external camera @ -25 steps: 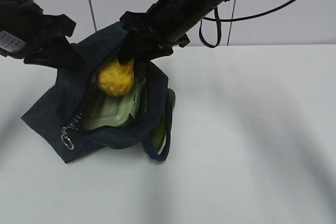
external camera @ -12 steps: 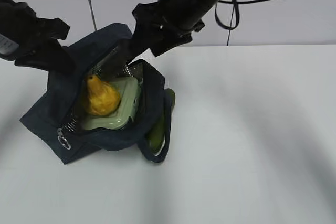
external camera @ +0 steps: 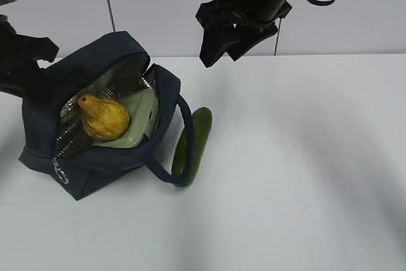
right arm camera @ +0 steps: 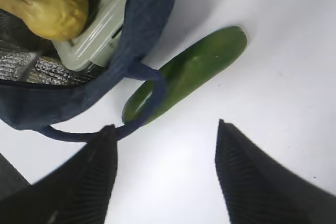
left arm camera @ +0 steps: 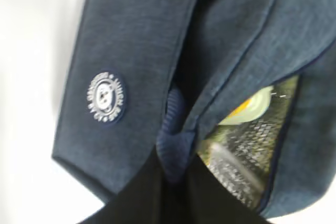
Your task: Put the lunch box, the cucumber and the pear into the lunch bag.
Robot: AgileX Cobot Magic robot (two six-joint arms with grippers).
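Since the earlier frame the pear [external camera: 103, 117] has dropped from the right gripper [external camera: 223, 47] onto the lunch box [external camera: 141, 120] inside the lunch bag [external camera: 95, 80]; that gripper has lifted clear, jaws apart. At left, the left gripper [left arm camera: 170, 174] stays clamped on the bag's fabric edge. Right of the bag, the cucumber [external camera: 193, 141] lies on the table [external camera: 304, 157], bag handle [external camera: 181, 138] across it. Judged stiff, smooth, possibly slippery: grip mid-length, clear of the handle.

lunch bag [external camera: 95, 71]: navy, silver lining | pear [external camera: 104, 117]: yellow | lunch box [external camera: 141, 115]: sage lid | cucumber [external camera: 193, 141]: dark green
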